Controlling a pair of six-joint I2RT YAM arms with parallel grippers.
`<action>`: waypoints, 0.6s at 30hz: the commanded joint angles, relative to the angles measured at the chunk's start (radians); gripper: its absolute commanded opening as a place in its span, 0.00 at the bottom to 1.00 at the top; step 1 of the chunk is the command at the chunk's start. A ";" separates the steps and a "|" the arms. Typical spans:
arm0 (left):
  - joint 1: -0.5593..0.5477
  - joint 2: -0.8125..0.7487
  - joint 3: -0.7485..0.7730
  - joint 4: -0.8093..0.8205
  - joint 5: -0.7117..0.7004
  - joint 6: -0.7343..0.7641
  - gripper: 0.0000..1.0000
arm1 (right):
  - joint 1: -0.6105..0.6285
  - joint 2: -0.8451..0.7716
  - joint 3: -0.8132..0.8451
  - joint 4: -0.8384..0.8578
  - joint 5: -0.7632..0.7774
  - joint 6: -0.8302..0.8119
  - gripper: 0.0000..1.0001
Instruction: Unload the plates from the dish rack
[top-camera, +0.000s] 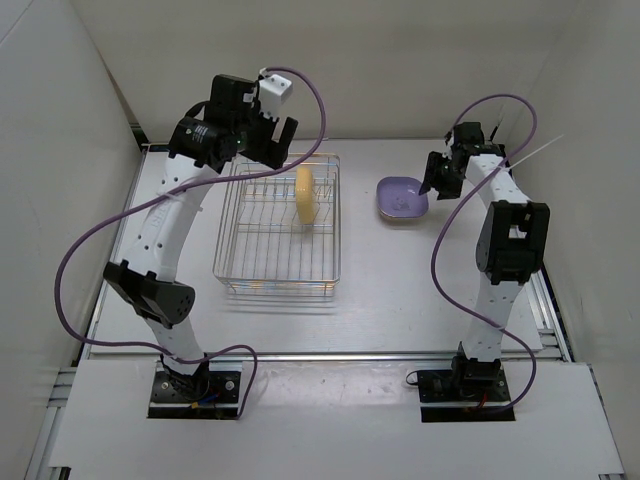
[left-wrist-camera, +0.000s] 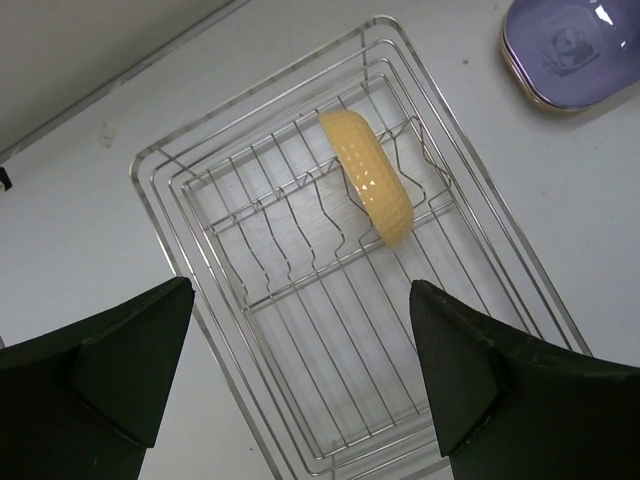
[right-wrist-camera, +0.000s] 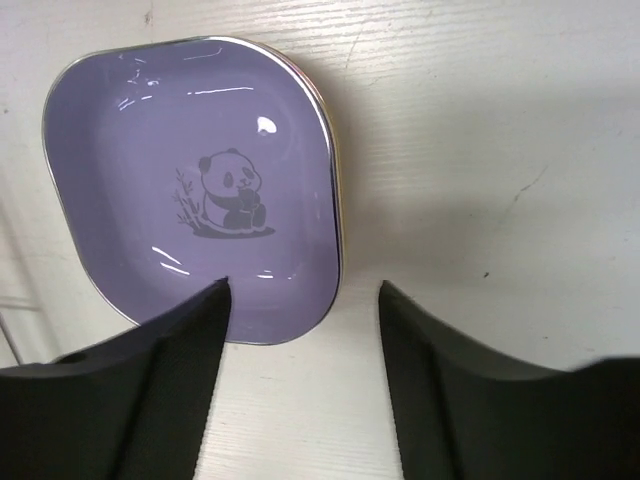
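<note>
The dish rack (top-camera: 270, 250) is a silver wire basket in the middle of the table. One yellow plate (top-camera: 307, 193) stands on edge between its divider wires at the back right. My left gripper (top-camera: 272, 140) hovers high over the rack's far end, open and empty. In the left wrist view the yellow plate (left-wrist-camera: 372, 178) leans in the rack (left-wrist-camera: 330, 340) well beyond the left gripper (left-wrist-camera: 300, 300). A purple plate (right-wrist-camera: 190, 180) with a panda lies flat on the table, a thin yellow rim showing beneath it. My right gripper (right-wrist-camera: 303, 290) is open just above its right edge, holding nothing.
The purple plate (top-camera: 402, 198) lies to the right of the rack, near the back wall. White walls close in the table on the left, back and right. Purple cables loop from both arms. In the left wrist view the purple plate (left-wrist-camera: 565, 45) sits top right.
</note>
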 joint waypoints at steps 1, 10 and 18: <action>0.019 -0.057 -0.034 0.004 0.054 -0.035 1.00 | -0.014 -0.097 0.017 -0.004 -0.001 -0.006 0.67; 0.167 0.022 -0.085 0.076 0.374 -0.167 1.00 | -0.032 -0.209 0.099 -0.156 -0.029 -0.139 1.00; 0.278 0.159 -0.228 0.286 0.859 -0.332 0.95 | -0.043 -0.339 -0.024 -0.245 -0.122 -0.253 1.00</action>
